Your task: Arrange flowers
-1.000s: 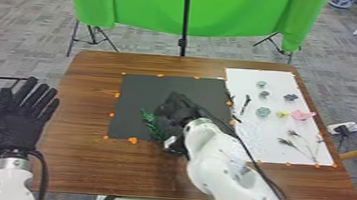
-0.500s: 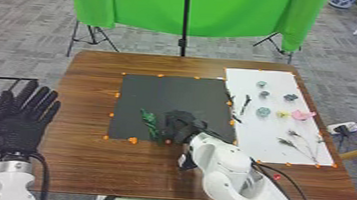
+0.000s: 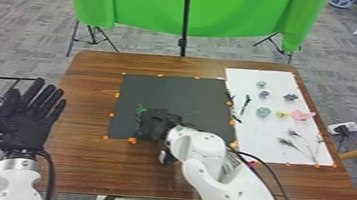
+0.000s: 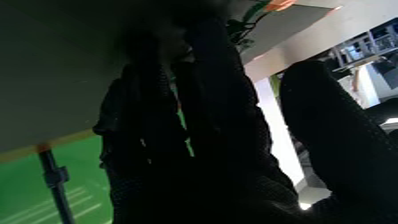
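Extending its straight fingers, the left hand point(image 3: 29, 121) lay left of the black sheet point(image 3: 180, 95). The green sprig point(image 3: 140, 111) rested on the sheet's near left part. Just right of the sprig, over the same sheet's near part, the right hand point(image 3: 158, 123) held its fingers straight, thumb apart; contact with the sprig could not be determined. Right of the black sheet, the white sheet point(image 3: 257, 143) bore the yellow flower point(image 3: 283, 114), the pink flower point(image 3: 302, 115) and dried stems point(image 3: 310, 148).
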Action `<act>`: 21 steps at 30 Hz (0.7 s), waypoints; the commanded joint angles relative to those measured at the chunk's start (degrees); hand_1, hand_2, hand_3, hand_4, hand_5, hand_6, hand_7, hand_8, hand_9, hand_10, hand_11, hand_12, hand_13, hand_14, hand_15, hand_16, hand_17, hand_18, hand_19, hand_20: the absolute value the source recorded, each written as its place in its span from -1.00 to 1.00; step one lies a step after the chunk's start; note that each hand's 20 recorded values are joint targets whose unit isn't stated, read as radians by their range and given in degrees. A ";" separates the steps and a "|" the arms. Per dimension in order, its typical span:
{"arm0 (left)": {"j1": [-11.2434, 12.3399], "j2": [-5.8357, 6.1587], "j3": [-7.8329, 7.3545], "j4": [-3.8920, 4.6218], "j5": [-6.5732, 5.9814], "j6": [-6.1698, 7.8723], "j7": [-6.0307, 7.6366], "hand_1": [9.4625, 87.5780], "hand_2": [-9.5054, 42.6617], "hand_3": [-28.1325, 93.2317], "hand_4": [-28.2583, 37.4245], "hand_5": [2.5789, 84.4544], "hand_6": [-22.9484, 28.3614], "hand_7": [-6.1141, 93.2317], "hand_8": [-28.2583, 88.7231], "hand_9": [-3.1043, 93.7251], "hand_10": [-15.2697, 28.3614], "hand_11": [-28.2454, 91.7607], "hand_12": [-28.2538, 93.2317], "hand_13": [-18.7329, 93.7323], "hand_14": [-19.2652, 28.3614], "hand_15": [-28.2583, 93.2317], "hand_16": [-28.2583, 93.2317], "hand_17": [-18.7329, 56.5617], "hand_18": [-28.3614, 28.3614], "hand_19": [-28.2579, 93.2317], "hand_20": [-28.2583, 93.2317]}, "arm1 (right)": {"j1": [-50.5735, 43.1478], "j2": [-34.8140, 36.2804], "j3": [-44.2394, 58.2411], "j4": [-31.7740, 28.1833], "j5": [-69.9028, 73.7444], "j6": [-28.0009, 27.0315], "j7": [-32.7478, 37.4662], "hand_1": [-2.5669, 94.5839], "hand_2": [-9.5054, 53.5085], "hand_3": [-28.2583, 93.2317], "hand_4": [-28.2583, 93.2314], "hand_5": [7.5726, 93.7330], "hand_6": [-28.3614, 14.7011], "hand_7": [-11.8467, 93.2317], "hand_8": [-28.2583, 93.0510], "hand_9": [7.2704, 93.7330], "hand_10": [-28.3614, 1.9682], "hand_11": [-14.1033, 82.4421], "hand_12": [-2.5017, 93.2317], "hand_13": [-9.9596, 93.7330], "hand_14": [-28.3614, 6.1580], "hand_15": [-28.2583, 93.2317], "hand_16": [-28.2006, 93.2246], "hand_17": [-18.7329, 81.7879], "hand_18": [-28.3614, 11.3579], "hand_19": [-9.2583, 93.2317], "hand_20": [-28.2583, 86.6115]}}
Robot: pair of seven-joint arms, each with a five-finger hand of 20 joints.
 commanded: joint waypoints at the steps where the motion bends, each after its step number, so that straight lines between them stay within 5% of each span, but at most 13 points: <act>1: 1.08 -0.29 -0.31 0.26 0.15 -0.57 -0.38 -0.64 -0.23 0.69 -1.00 -0.02 0.20 -0.67 -0.66 -0.13 0.32 -0.27 -0.35 -0.07 0.34 -0.25 -0.55 -0.62 0.52 0.05 -0.32 | -1.69 0.08 -0.58 0.63 1.43 -2.29 3.94 -0.46 -0.44 0.90 -0.88 0.63 0.03 -0.50 -0.70 -0.08 -0.23 -0.59 -0.75 0.01 -0.45 0.23 -0.23 -0.22 -0.77 0.69 0.37; 3: 1.71 -0.46 -0.88 0.10 -0.09 -0.58 0.01 -0.64 -0.23 0.69 -1.00 -0.02 0.19 -0.67 -0.67 -0.13 0.32 -0.27 -0.36 -0.07 0.34 -0.25 -0.55 -0.62 0.52 0.05 -0.32 | -1.83 0.11 -0.17 -0.42 3.96 -1.97 6.56 -0.46 -0.44 0.90 -0.88 0.62 0.03 -0.48 -0.70 -0.09 -0.23 -0.59 -0.74 0.01 -0.45 0.23 -0.23 -0.22 -0.78 0.69 0.37; 6: 1.90 -0.64 -1.29 0.12 -0.27 -0.69 0.10 -0.65 -0.24 0.69 -1.00 -0.02 0.19 -0.67 -0.66 -0.13 0.33 -0.27 -0.36 -0.07 0.35 -0.26 -0.55 -0.62 0.51 0.05 -0.32 | -2.66 1.25 0.83 -3.22 7.39 -0.53 9.00 -0.48 -0.43 0.89 -0.89 0.57 0.04 -0.46 -0.71 -0.12 -0.62 -0.60 -0.76 0.04 -0.48 0.19 -0.25 -0.21 -0.77 0.69 0.35; 13: 2.91 -0.35 -2.28 -0.06 -0.31 -1.01 -0.47 -0.64 -0.25 0.70 -1.00 -0.01 0.19 -0.68 -0.66 -0.13 0.33 -0.27 -0.37 -0.08 0.36 -0.26 -0.56 -0.62 0.51 0.04 -0.33 | -6.12 4.89 4.66 -11.14 12.35 -0.13 11.08 -0.51 -0.43 0.85 -0.89 0.54 0.10 -0.47 -0.72 -0.16 -0.69 -0.60 -0.78 0.05 -0.50 0.16 -0.25 -0.20 -0.77 0.70 0.33; 16: 3.38 -0.80 -2.53 -0.02 -1.55 -3.38 -0.40 -0.65 -0.25 0.70 -1.00 -0.01 0.19 -0.68 -0.66 -0.13 0.33 -0.27 -0.37 -0.09 0.37 -0.26 -0.56 -0.62 0.50 0.03 -0.32 | -9.55 7.47 8.22 -15.61 14.78 0.18 11.68 -0.51 -0.43 0.84 -0.89 0.45 0.09 -0.50 -0.72 -0.17 -0.60 -0.59 -0.77 0.02 -0.50 0.17 -0.24 -0.21 -0.78 0.69 0.31; 20: 4.83 -1.44 -3.73 0.50 -4.94 -9.15 0.29 -0.75 -0.09 0.63 -1.00 -0.04 0.19 -0.71 -0.66 -0.15 0.34 -0.29 -0.37 -0.10 0.36 -0.28 -0.56 -0.62 0.50 0.02 -0.33 | -16.44 11.19 16.58 -21.19 16.20 6.14 11.39 -0.51 -0.41 0.84 -0.88 0.30 0.06 -0.54 -0.71 -0.17 -0.54 -0.59 -0.74 -0.01 -0.49 0.18 -0.25 -0.23 -0.76 0.61 0.24; 21: 5.13 -1.59 -3.94 0.47 -5.13 -9.40 0.50 -0.75 -0.06 0.59 -1.00 -0.05 0.20 -0.72 -0.65 -0.16 0.34 -0.30 -0.37 -0.11 0.37 -0.29 -0.56 -0.62 0.50 0.01 -0.33 | -18.60 12.12 19.13 -22.40 15.59 8.36 10.95 -0.51 -0.41 0.84 -0.88 0.25 0.05 -0.55 -0.71 -0.17 -0.53 -0.59 -0.74 -0.01 -0.49 0.17 -0.25 -0.24 -0.76 0.60 0.23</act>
